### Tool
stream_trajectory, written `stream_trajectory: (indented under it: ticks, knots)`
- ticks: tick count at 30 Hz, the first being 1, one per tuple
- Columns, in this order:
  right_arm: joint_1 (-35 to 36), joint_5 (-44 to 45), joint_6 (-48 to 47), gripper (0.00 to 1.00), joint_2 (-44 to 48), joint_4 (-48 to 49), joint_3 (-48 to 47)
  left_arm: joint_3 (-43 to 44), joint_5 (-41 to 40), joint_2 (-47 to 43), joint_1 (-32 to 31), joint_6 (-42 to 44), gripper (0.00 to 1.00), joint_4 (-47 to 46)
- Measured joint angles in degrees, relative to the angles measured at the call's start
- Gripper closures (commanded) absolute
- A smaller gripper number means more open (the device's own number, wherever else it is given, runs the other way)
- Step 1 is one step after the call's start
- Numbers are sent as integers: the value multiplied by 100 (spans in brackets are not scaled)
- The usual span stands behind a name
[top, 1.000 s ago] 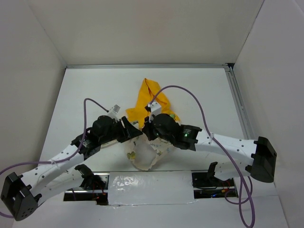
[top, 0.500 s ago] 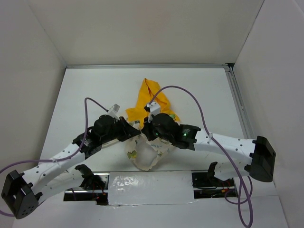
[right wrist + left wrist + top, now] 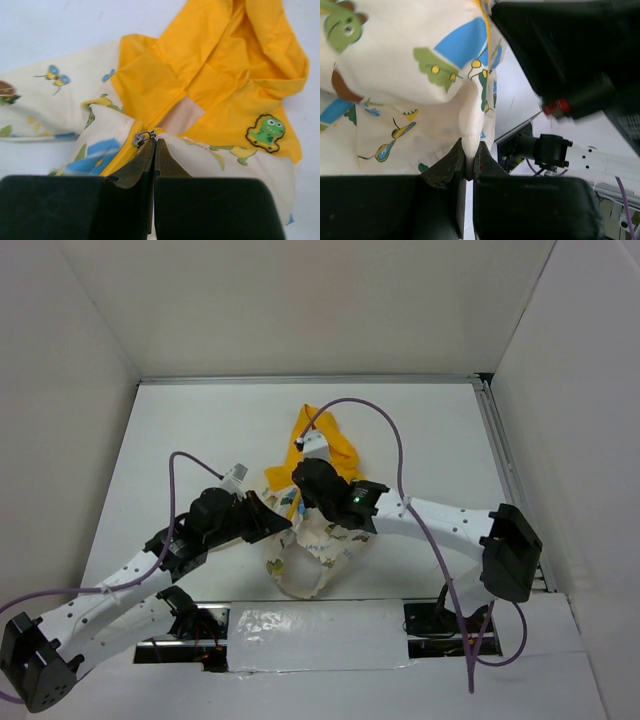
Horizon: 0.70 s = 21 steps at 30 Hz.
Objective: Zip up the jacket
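The jacket (image 3: 312, 552) lies bunched in mid-table, cream with cartoon prints, its yellow hood (image 3: 336, 446) towards the far side. My left gripper (image 3: 283, 520) is at the jacket's left edge, shut on a fold of the cream fabric (image 3: 468, 145). My right gripper (image 3: 300, 492) is over the upper front of the jacket, below the hood (image 3: 225, 60). It is shut, with the metal zipper slider (image 3: 141, 138) right at its tips; it seems to hold the pull tab. A green dinosaur patch (image 3: 265, 131) sits on the hood's right side.
White walls enclose the table on three sides. A metal rail (image 3: 502, 465) runs along the right edge. A shiny covered strip (image 3: 310, 632) lies between the arm bases at the near edge. Purple cables (image 3: 400, 455) loop above both arms.
My right gripper has moved away from me, towards the hood, with the zipper slider at its tips. The cream front has spread out more. My left gripper has shifted slightly and closed on the fabric.
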<state>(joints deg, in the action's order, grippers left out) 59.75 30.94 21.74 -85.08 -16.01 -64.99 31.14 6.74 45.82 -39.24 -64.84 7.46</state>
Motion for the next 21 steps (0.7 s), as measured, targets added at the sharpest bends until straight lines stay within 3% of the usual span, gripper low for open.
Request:
stream_trajectory:
  ticks: [7,14,21]
  knots:
    - [-782,223,-520,100,-940,4,-715,-175,249,-203,-20,83,100,109]
    - [-1851,389,-927,100,-2457,44,-2269,-439,339,-564,-92,144,100,286]
    - [-2243,-546,-927,100,-4011,-737,-4347,-634,-208,-566,-26,105,100,-219]
